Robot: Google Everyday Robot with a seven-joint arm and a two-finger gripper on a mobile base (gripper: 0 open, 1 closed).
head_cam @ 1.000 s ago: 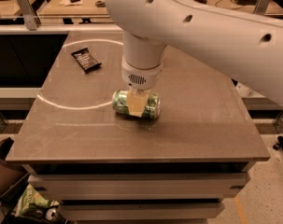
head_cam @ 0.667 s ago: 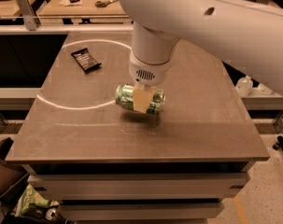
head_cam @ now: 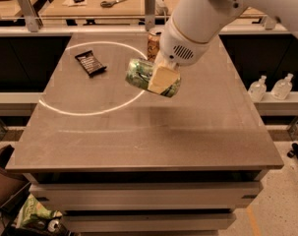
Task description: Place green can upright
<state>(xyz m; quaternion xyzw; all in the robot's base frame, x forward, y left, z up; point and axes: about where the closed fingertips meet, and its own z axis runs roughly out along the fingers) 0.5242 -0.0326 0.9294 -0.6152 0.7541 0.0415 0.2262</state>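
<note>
Grey worktop (head_cam: 188,136) sits below the green can (head_cam: 140,73), which lay on it a second ago; the end effector (head_cam: 163,80), clamped around its middle, has raised it clear, still sideways, so turning it upright remains ahead.

Single camera, set high off the near edge of the worktop (head_cam: 197,132), pitched down and facing across it toward the far benches (head_cam: 124,6). Range is close: the worktop fills most of the frame, with floor (head_cam: 281,205) showing bottom right. The arm enters from upper right. The end effector (head_cam: 163,80) hangs upper centre, above the surface, clamped on the green can (head_cam: 141,73).
</note>
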